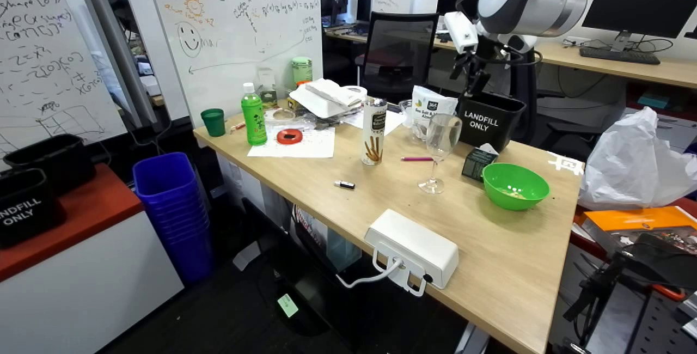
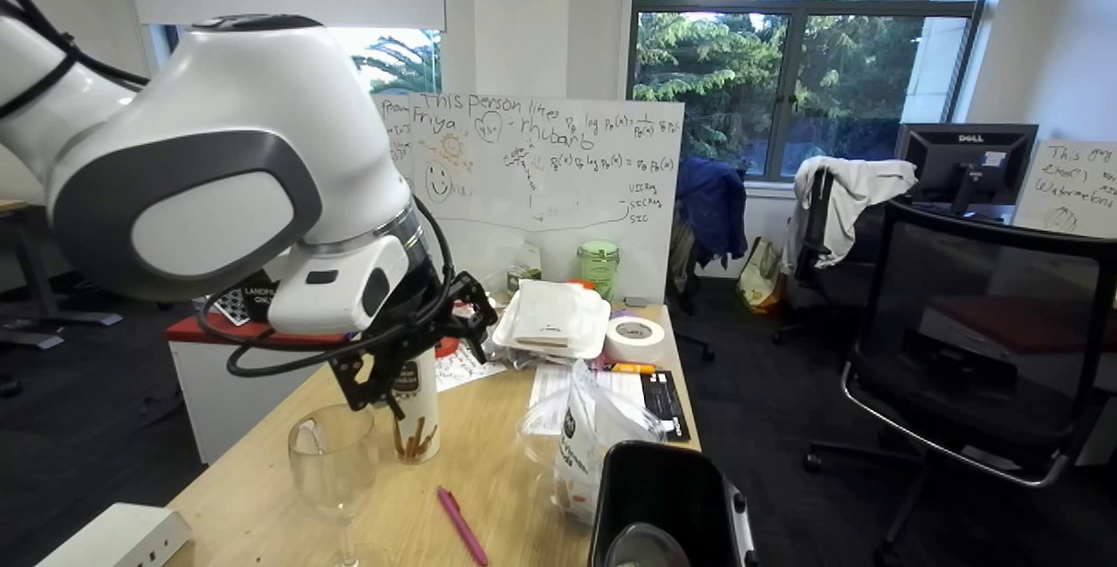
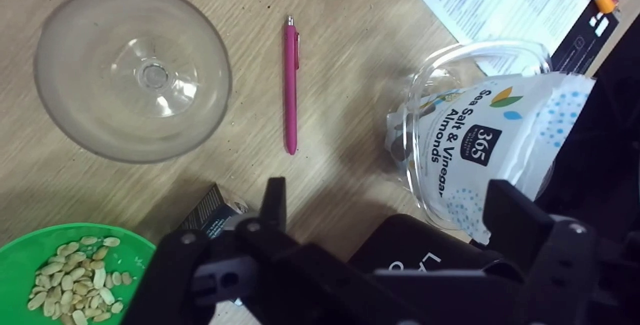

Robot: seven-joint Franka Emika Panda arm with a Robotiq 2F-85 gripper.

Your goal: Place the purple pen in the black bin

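The purple pen point(image 1: 417, 159) point(image 2: 462, 526), magenta in these views, lies flat on the table between the wine glass and the almond bag point(image 3: 291, 90). The black bin point(image 1: 479, 133) reads "LANDFILL ONLY" and stands upright on the table near its edge. Its open top shows in an exterior view point(image 2: 668, 455), with a greyish rounded thing at its near end. In the wrist view the bin point(image 3: 415, 245) is partly hidden by my gripper. My gripper point(image 1: 469, 79) point(image 2: 428, 375) point(image 3: 387, 187) is open, with nothing between its fingers, high above the table and apart from the pen.
A clear wine glass point(image 3: 132, 72) stands beside the pen. An almond bag in a clear tub point(image 3: 480, 135) stands beside the bin. A green bowl of nuts point(image 1: 515, 186), a small dark box point(image 1: 479, 162), a tall canister point(image 1: 374, 132) and a white box point(image 1: 412, 245) stand around.
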